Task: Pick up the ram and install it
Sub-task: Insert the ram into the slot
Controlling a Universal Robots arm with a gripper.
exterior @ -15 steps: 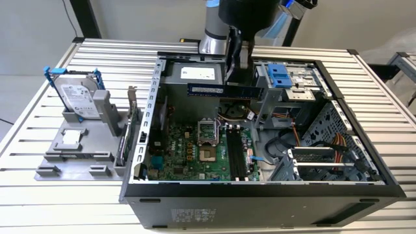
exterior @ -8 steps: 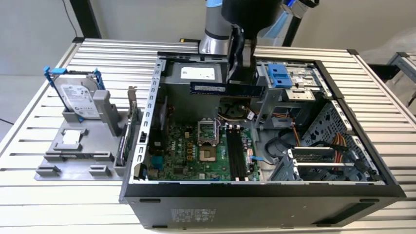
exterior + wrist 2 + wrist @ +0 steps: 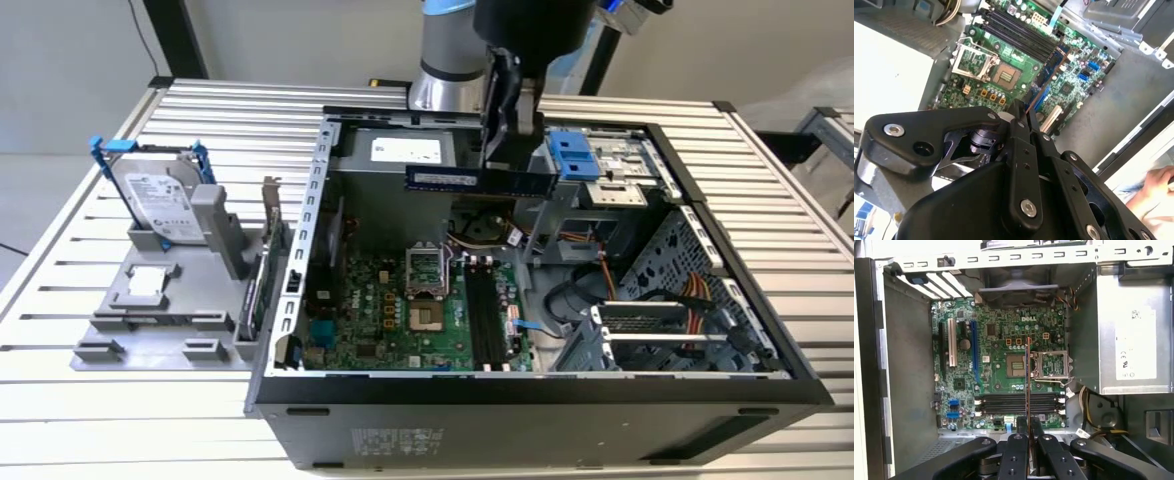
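The ram (image 3: 474, 180) is a long dark-blue strip held level in the air over the open computer case (image 3: 534, 388), near its back. My gripper (image 3: 514, 162) comes down from above and is shut on the strip's upper edge. In both wrist views the ram (image 3: 1027, 385) (image 3: 1046, 75) shows edge-on, sticking out from between the black fingers (image 3: 1016, 447) (image 3: 1019, 125). Below it lies the green motherboard (image 3: 380, 320) (image 3: 999, 365) (image 3: 1064, 85). Its black memory slots (image 3: 483, 320) (image 3: 1016, 402) (image 3: 1014, 30) run beside the processor socket (image 3: 1016, 365).
A silver hard drive with blue rails (image 3: 158, 200) stands on a grey fixture (image 3: 147, 310) at the exterior view's left. The power supply (image 3: 1134, 340) and orange cables (image 3: 667, 290) fill the case's other side. A person's hand (image 3: 1154, 190) shows outside the case wall.
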